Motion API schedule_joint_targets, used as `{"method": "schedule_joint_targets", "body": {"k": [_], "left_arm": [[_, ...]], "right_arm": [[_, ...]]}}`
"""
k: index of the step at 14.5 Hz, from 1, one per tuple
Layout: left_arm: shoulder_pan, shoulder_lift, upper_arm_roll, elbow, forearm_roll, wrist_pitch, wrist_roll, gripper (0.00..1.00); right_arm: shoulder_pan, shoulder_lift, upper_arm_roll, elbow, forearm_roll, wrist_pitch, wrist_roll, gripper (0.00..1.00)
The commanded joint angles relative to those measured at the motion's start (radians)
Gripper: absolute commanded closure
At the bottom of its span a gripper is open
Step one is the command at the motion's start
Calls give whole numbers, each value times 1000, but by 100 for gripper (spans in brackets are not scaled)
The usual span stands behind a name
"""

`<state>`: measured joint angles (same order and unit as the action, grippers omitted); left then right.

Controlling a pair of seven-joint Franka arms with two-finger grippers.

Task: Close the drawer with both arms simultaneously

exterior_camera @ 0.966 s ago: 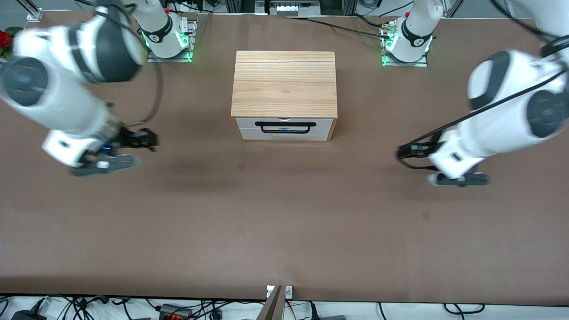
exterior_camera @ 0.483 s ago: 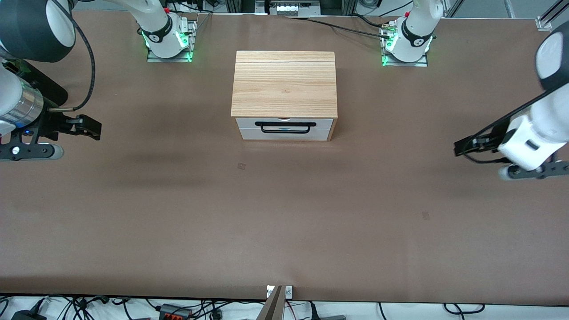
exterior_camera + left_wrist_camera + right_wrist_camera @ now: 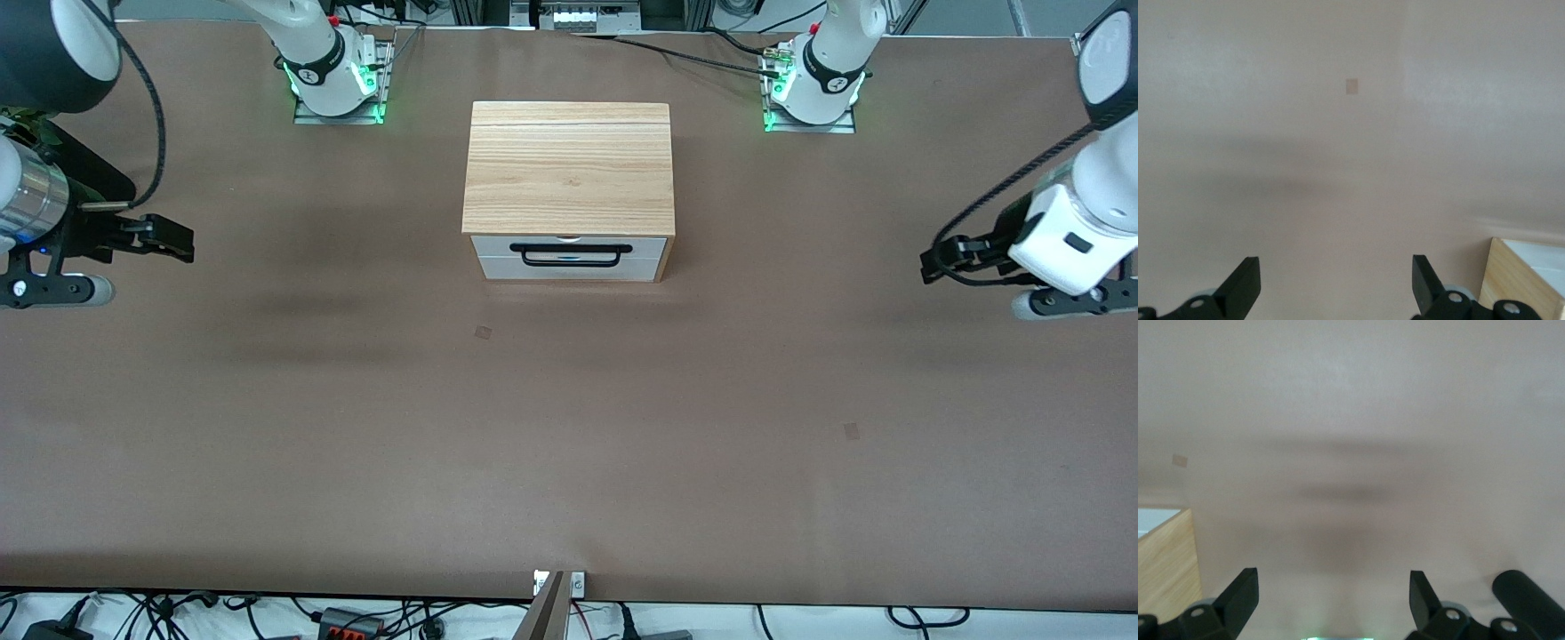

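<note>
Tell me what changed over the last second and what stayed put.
Both arms swung outward, away from the cabinet: the right hand toward its own end of the table, the left hand toward its end. Both are open and hold nothing. The drawer stayed shut; the cabinet did not move.

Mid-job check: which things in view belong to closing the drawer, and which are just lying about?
Belongs to the job:
- drawer, shut flush in its cabinet
- left gripper, open, over bare table at its arm's end
- right gripper, open, over bare table at its arm's end

Just there:
- cabinet
- table
</note>
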<state>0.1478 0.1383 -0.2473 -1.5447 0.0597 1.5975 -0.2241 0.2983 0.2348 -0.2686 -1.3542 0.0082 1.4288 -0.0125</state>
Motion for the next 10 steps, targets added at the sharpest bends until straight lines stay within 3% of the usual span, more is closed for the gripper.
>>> {"method": "schedule_joint_targets", "body": {"k": [1,3,5,10], "left_arm": [[16,-106,-10,-139,-13,50,5,0],[42,-109,-10,-147,-26,61,15,0],[42,-103,-10,-134,-27,50,25,0],[42,-103,-9,-127,-29,56,74,0]], "right_arm": [[-126,-139,130,-193,-1,94,20,0],[-227,-211,213,-307,1,194,20,0],[-293,-253,255,-345,3,213,31,0],[-353,-305,256,-335,1,122,135,0]]}}
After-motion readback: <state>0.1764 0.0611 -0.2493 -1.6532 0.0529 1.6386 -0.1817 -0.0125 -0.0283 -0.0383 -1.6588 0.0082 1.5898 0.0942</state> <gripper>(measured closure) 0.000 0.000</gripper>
